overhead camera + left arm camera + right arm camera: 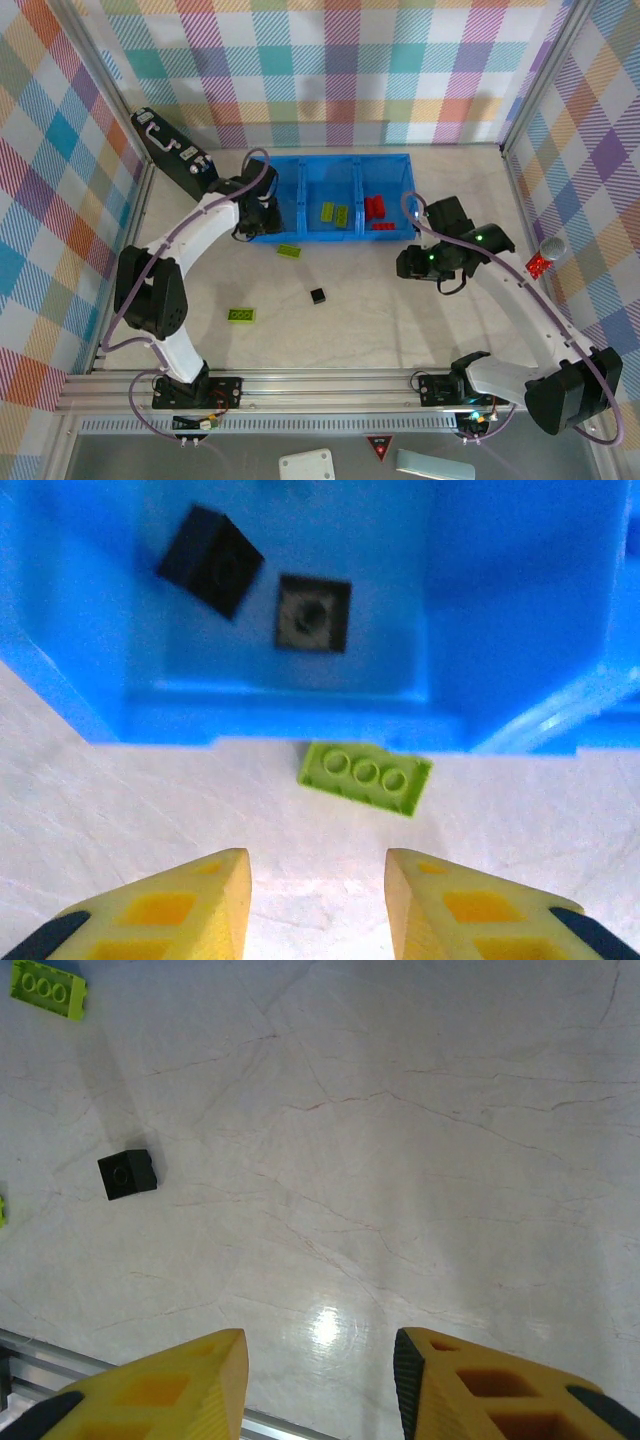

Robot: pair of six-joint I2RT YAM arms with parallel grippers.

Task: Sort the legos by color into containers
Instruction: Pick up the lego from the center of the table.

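Just ahead of my left fingers [190,900] a green brick [365,777] lies beside the tray [280,720]; ahead-left of my right fingers [180,1380], a black brick [127,1173]; both pairs narrowly apart, empty

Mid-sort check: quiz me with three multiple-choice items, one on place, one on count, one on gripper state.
1. Relative to the blue tray, the lime-green brick in the left wrist view lies: A inside; B on the table just outside its wall; C on its rim.
2. Black pieces in the compartment there: A none; B four; C two.
3. Right gripper: A open, empty; B shut on a black piece; C shut on a brick.
1B, it rests on the table; 2C, two lie inside; 3A, bare gap between its fingers.
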